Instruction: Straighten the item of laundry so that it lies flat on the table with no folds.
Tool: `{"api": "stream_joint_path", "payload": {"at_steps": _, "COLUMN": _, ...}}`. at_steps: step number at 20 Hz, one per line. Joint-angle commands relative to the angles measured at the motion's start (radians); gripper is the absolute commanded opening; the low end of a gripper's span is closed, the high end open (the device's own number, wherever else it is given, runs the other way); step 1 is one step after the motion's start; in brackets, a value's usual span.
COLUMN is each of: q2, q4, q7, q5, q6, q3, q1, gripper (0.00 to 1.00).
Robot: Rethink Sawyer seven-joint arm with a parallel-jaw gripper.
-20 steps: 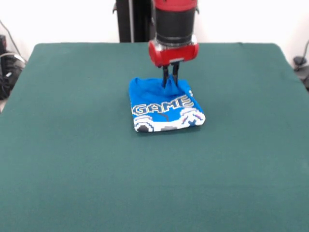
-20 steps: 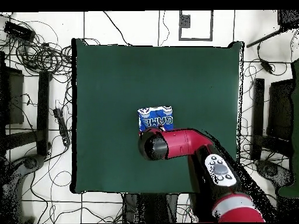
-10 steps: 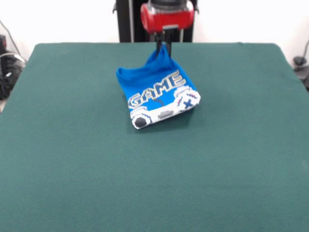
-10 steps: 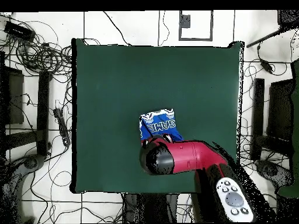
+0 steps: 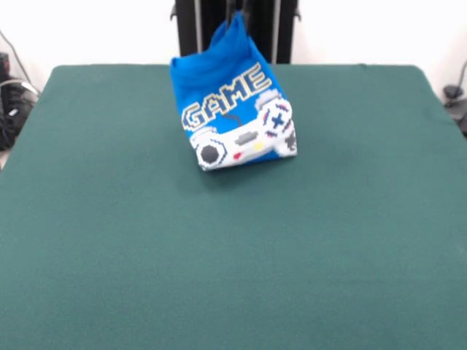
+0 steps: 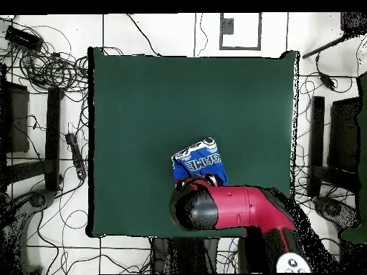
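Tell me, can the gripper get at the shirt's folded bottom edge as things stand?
Probably not. The gripper, only just showing at the front view's top edge, is pinching the T-shirt's top, so the bundle hangs folded over the table. The controller-print bottom edge is unobstructed, but the arm's one gripper is occupied.

Tangled black cables (image 6: 39,68) on white floor (image 6: 165,29), dark stands (image 6: 51,136) flanking both sides

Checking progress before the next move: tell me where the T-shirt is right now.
In the front view the T-shirt hangs bunched, pulled up by its top, over the green table's far middle.
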Motion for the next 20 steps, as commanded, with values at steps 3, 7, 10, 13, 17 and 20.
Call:
{"api": "stream_joint_path", "payload": {"at_steps": 3, "q2": -0.161, "q4": 0.136, "q7": -0.110, "q5": 0.111, "q6": 0.197, "q3": 0.122, "q1": -0.007, "gripper": 0.00}}
{"api": "stream_joint_path", "payload": {"at_steps": 7, "q2": -0.214, "q4": 0.140, "q7": -0.145, "q5": 0.137, "q6": 0.240, "q3": 0.123, "q1": -0.011, "gripper": 0.00}}
{"api": "stream_joint_path", "payload": {"at_steps": 10, "q2": -0.232, "q4": 0.140, "q7": -0.157, "q5": 0.141, "q6": 0.251, "q3": 0.127, "q1": -0.012, "gripper": 0.00}}
{"api": "stream_joint_path", "payload": {"at_steps": 13, "q2": -0.245, "q4": 0.142, "q7": -0.166, "q5": 0.151, "q6": 0.265, "q3": 0.134, "q1": -0.012, "gripper": 0.00}}
{"api": "stream_joint_path", "payload": {"at_steps": 17, "q2": -0.282, "q4": 0.151, "q7": -0.181, "q5": 0.176, "q6": 0.294, "q3": 0.134, "q1": -0.011, "gripper": 0.00}}
{"api": "stream_joint_path", "payload": {"at_steps": 20, "q2": -0.308, "q4": 0.156, "q7": -0.189, "q5": 0.192, "q6": 0.320, "q3": 0.130, "q1": -0.010, "gripper": 0.00}}
